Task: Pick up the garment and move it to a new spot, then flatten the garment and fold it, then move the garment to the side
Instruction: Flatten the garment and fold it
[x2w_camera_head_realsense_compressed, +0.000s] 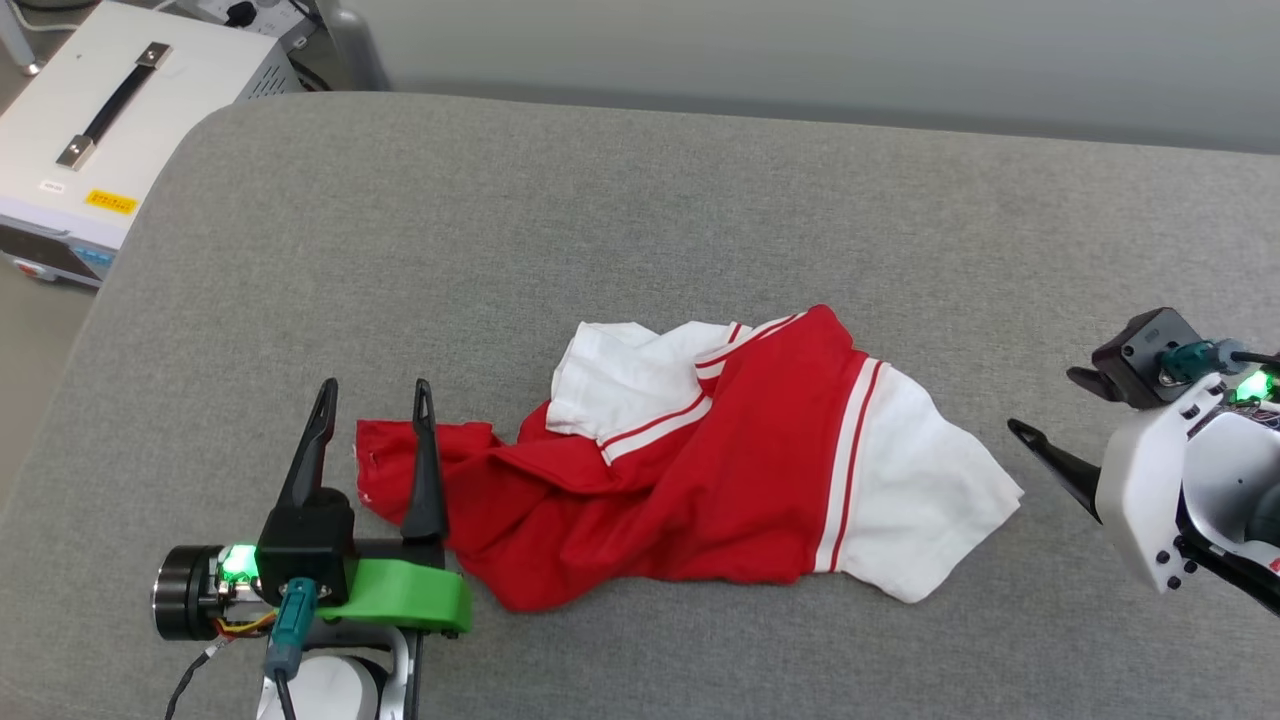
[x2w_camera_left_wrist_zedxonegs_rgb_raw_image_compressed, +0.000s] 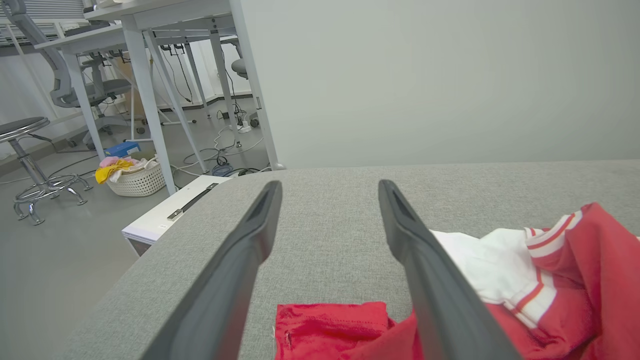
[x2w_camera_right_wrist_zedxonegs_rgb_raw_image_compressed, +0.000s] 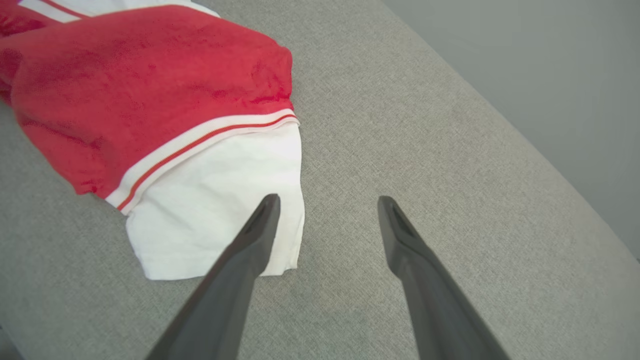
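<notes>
While both grippers are spread wide and empty, the step in hand is judged to be the first pickup.

**1. Grippers**
- L gripper (x2w_camera_head_realsense_compressed: 376, 385): fingers wide apart, nothing between pads. It sits at the near-left end of the garment (x2w_camera_head_realsense_compressed: 700, 480). In the head view its right finger overlaps the red hem corner (x2w_camera_head_realsense_compressed: 372, 462); contact can't be told.
- R gripper (x2w_camera_head_realsense_compressed: 1045, 400): fingers apart, empty, just right of the white sleeve (x2w_camera_head_realsense_compressed: 920, 490), not touching.

**2. Garment**
- Crumpled, red body with white sleeves, lying near-centre on the grey pad (x2w_camera_head_realsense_compressed: 600, 200).

**3. Procedure (recommended)**
- Lower L gripper onto the hem corner and R gripper onto the sleeve edge.
- Pinch all layers at each point; a single layer would likely let the rest slide out.
- Lift both sides evenly. Soft fabric will sag between grips, so raise it enough to clear the pad before moving it.

**4. View differences**
- Head view: full garment outline and both grippers.
- L wrist view: hem corner (x2w_camera_left_wrist_zedxonegs_rgb_raw_image_compressed: 330, 325) low between the L gripper (x2w_camera_left_wrist_zedxonegs_rgb_raw_image_compressed: 330, 185) fingers; also, far left, a white case (x2w_camera_left_wrist_zedxonegs_rgb_raw_image_compressed: 170, 210) and laundry basket (x2w_camera_left_wrist_zedxonegs_rgb_raw_image_compressed: 135, 180).
- R wrist view: R gripper (x2w_camera_right_wrist_zedxonegs_rgb_raw_image_compressed: 328, 198) with its left fingertip over the sleeve's (x2w_camera_right_wrist_zedxonegs_rgb_raw_image_compressed: 215, 215) hem edge.
</notes>
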